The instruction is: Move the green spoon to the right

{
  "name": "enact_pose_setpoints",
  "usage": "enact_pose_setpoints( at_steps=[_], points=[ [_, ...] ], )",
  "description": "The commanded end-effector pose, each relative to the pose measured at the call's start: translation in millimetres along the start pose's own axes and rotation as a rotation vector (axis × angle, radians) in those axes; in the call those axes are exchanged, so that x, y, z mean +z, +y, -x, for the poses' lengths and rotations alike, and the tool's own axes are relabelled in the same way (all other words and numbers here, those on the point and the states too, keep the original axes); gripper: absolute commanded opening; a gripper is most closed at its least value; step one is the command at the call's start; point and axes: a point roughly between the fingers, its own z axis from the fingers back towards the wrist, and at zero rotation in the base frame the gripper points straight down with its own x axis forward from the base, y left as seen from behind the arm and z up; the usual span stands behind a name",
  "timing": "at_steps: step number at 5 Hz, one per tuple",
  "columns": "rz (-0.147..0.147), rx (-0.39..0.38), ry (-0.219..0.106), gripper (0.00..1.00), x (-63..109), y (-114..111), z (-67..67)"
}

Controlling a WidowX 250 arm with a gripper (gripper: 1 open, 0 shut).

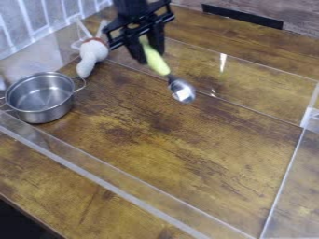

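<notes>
Jaws clamped on the green spoon (163, 69) by its handle, bowl hanging below them, clear of the surface (187, 159) for carrying.

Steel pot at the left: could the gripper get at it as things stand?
Probably not yet: the gripper is shut on the green spoon, held above the table. The pot itself stands open with nothing over it.

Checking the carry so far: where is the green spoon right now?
The green spoon hangs tilted in the shut gripper, upper middle of the camera view, above the wooden table, right of the steel pot.
</notes>
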Motion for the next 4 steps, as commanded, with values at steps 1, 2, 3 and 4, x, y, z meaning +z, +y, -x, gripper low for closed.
enact_pose_setpoints(
  at_steps=[1, 2, 3, 4],
  points=[
    [0.078, -0.11, -0.023, 0.0, 31.5, -24, 31.3],
    [0.08, -0.164, -0.008, 0.0, 30.9, -30, 53.6],
    [0.082, -0.201, -0.007, 0.0, 39.0, -25, 64.9],
    [0.083, -0.251, -0.011, 0.0, 41.3, -14, 69.9]
  ],
)
